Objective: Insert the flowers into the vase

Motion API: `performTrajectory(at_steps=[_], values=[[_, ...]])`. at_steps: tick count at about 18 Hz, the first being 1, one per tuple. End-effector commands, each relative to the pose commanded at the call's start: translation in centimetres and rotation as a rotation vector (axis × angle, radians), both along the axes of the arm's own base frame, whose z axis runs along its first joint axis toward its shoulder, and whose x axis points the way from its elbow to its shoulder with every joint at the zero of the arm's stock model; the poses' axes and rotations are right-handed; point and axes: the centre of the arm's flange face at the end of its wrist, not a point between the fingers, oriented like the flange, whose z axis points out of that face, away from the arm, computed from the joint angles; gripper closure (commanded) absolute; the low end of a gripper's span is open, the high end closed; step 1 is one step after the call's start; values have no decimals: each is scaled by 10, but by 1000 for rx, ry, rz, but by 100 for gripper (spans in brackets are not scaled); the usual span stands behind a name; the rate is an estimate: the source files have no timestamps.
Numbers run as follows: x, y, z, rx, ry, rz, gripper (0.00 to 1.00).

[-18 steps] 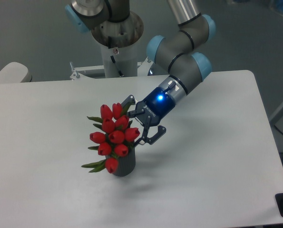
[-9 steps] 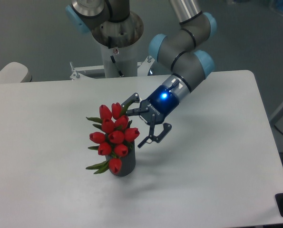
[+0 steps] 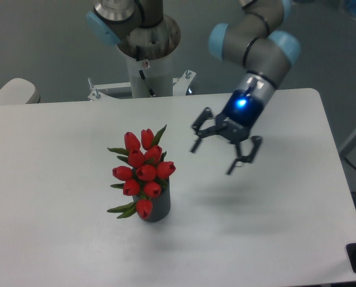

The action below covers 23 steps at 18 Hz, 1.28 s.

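Note:
The flowers (image 3: 142, 171), a tight bunch of red tulip buds with narrow green leaves, stand in the vase (image 3: 158, 208), a small dark grey ribbed cylinder on the white table. The bunch hides most of the vase's rim and leans a little to the left. My gripper (image 3: 214, 159) hangs open above the table to the right of the flowers, well apart from them, with nothing between its fingers. A blue light glows on its wrist.
The white table (image 3: 64, 239) spreads around the vase, with its right edge near the frame's right side. The robot's base column (image 3: 145, 54) rises behind the table's far edge. A pale rounded object (image 3: 13, 91) sits at the far left.
My gripper has drawn back from the flowers, moving right and up, and stays open. The flowers remain standing in the vase.

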Motion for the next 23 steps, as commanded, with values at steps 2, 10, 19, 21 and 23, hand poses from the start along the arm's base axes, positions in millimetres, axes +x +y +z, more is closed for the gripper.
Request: performTrajectory(at_steps=[2,10,19,21,23], values=[[-19,-3,22,-64,75,41,0],[-68,-8,59,-229,191,122,0],[-85,39,84,-517,347,72,0],[-86,66,89,-596,380,40,0],[-88,80,89,-646,427,15,0]])
